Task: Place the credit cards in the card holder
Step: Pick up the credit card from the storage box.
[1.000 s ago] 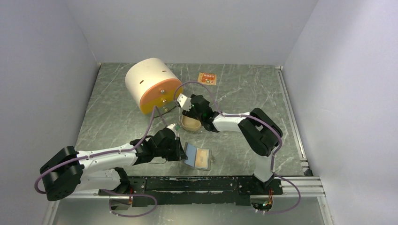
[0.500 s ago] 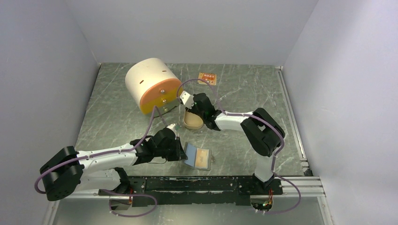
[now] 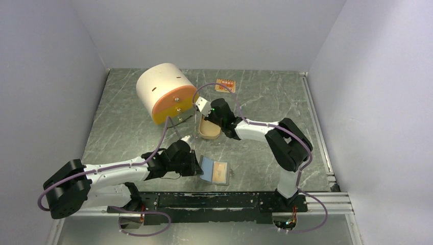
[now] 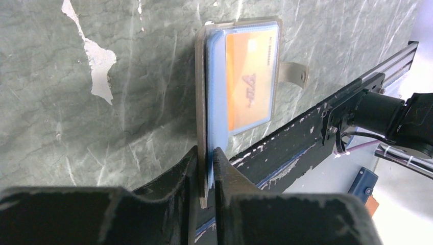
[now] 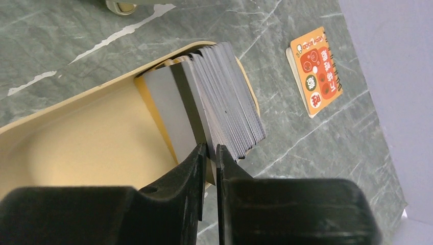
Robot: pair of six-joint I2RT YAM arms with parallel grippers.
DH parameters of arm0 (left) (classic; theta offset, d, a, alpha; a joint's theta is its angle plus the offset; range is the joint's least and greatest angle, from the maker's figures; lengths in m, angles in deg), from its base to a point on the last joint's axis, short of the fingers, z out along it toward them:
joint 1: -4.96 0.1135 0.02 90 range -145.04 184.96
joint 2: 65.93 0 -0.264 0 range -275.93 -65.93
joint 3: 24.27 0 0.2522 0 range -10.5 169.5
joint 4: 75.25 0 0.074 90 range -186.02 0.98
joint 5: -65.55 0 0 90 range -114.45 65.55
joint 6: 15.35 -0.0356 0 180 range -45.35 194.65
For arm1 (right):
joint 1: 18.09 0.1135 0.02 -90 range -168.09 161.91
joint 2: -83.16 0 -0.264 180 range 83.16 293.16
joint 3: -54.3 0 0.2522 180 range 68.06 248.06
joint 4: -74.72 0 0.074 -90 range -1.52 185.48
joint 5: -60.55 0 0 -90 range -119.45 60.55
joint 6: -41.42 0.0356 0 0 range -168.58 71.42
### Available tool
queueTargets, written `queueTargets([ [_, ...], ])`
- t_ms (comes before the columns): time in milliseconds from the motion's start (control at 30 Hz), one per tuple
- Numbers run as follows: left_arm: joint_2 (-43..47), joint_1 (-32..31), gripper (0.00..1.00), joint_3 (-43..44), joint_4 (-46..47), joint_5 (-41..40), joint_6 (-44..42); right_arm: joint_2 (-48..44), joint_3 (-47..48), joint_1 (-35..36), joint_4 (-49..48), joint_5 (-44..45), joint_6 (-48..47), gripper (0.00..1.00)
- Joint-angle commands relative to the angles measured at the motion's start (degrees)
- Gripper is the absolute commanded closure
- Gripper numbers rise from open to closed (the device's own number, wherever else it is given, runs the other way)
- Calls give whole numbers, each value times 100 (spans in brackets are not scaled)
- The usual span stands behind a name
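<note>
**Right claw picks from the stack as the left props the holder open**

The right claw (image 5: pixel 210 148) has narrowed to a sliver around the near edge of one grey card (image 5: pixel 201 127). That card stands with a packed stack of cards (image 5: pixel 232 102), upright in the tan tin (image 5: pixel 61 153) at mid-surface. An orange notebook (image 5: pixel 316 69) lies well beyond the tin, and a white drum (image 3: pixel 163 92) sits to its left.

Near the front rail, the left claw (image 4: pixel 206 150) is pinched tight on the raised leaf of the card holder (image 4: pixel 200 76), keeping it open like a book. A gold-orange card (image 4: pixel 253 76) already lies in the flat half. Beside it is a blue-grey panel (image 4: pixel 217 92), and whether that is a second card or part of the case cannot be told.

The step in hand appears to be drawing another card out of the tin. The next move likely calls for a straight lift, so that the neighbouring cards stay behind. The card would then be carried across to the holder and lined up squarely with the open half. Meanwhile the left claw must keep the leaf from dropping shut.
</note>
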Motion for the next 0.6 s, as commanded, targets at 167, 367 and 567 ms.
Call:
queueTargets([
  [167,129,40,80,-9,-27,-70,-12,-327,179,-77,460,-273,84,95],
  [367,61,41,81,29,-49,-106,-25,-451,254,-80,944,-664,225,100],
  [567,21,63,91,45,-154,-194,35,-727,149,-74,1084,-791,420,100],
])
